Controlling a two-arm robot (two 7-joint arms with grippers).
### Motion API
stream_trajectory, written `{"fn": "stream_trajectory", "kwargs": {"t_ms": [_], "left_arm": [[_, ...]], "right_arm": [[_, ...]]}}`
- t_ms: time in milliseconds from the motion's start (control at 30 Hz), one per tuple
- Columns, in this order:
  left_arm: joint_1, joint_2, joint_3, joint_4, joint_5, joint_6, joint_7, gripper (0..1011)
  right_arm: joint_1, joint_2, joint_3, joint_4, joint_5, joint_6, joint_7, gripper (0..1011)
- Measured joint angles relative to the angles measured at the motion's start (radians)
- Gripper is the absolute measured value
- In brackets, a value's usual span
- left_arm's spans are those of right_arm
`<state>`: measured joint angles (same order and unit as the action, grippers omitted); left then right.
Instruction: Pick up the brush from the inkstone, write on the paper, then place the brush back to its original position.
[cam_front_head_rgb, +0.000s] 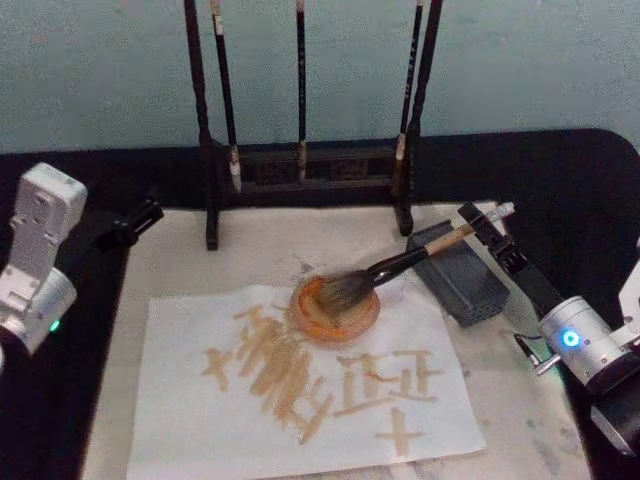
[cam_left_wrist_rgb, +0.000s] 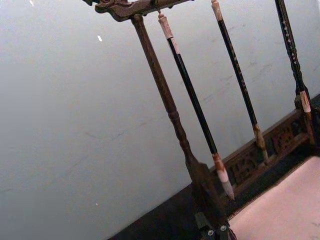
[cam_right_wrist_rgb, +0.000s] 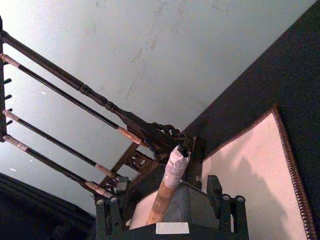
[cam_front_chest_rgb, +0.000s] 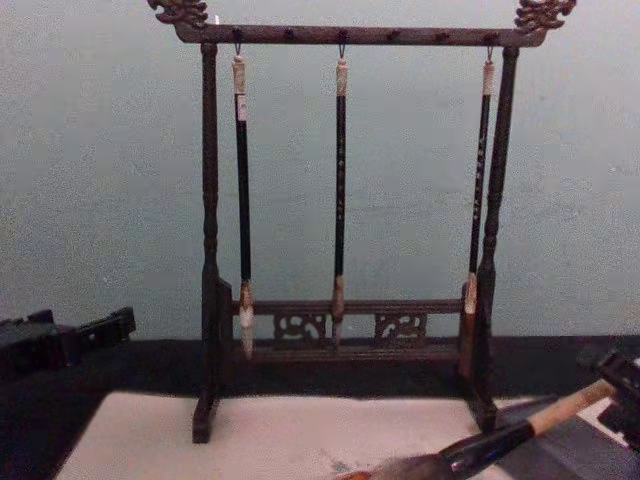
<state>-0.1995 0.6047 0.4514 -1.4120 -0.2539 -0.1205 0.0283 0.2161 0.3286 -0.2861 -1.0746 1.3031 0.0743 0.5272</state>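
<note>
The brush (cam_front_head_rgb: 400, 265) lies slanted, its bushy bristles in an orange dish (cam_front_head_rgb: 335, 328) and its tan shaft across the dark grey inkstone (cam_front_head_rgb: 470, 285). My right gripper (cam_front_head_rgb: 487, 228) is open and straddles the shaft near the pale cap. In the right wrist view the shaft (cam_right_wrist_rgb: 167, 187) runs between the right gripper's (cam_right_wrist_rgb: 167, 207) two fingers with a gap on each side. The chest view shows the brush (cam_front_chest_rgb: 500, 440) low at the right. The paper (cam_front_head_rgb: 200, 420) lies in front and bears orange-brown strokes. My left gripper (cam_front_head_rgb: 138, 218) is parked at the far left, also seen in the chest view (cam_front_chest_rgb: 95, 332).
A dark wooden brush stand (cam_front_head_rgb: 300, 165) rises behind the paper, with three thin black brushes hanging from its top bar (cam_front_chest_rgb: 340, 35). Its feet rest on a pale mat (cam_front_head_rgb: 260, 240) over a black tablecloth (cam_front_head_rgb: 580, 200). A teal wall is behind.
</note>
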Motion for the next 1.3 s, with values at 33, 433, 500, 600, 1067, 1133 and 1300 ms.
{"fn": "stream_trajectory", "kwargs": {"t_ms": [33,433,500,600,1067,1133,1300], "left_arm": [[0.0,0.0,0.0,0.0,0.0,0.0,0.0,1002],[0.0,0.0,0.0,0.0,0.0,0.0,0.0,1002],[0.0,0.0,0.0,0.0,0.0,0.0,0.0,1002],[0.0,0.0,0.0,0.0,0.0,0.0,0.0,1002],[0.0,0.0,0.0,0.0,0.0,0.0,0.0,1002],[0.0,0.0,0.0,0.0,0.0,0.0,0.0,1002],[0.0,0.0,0.0,0.0,0.0,0.0,0.0,1002]], "right_arm": [[0.0,0.0,0.0,0.0,0.0,0.0,0.0,1001],[-0.001,0.0,0.002,0.0,-0.001,0.0,0.0,1001],[-0.001,0.0,0.002,0.0,-0.001,0.0,0.0,1001],[-0.001,0.0,0.002,0.0,-0.001,0.0,0.0,1001],[0.011,-0.014,0.003,0.032,0.069,0.01,0.055,1002],[0.013,-0.015,0.001,0.035,0.081,0.016,0.057,1002],[0.014,-0.017,-0.004,0.04,0.103,0.025,0.064,1001]]}}
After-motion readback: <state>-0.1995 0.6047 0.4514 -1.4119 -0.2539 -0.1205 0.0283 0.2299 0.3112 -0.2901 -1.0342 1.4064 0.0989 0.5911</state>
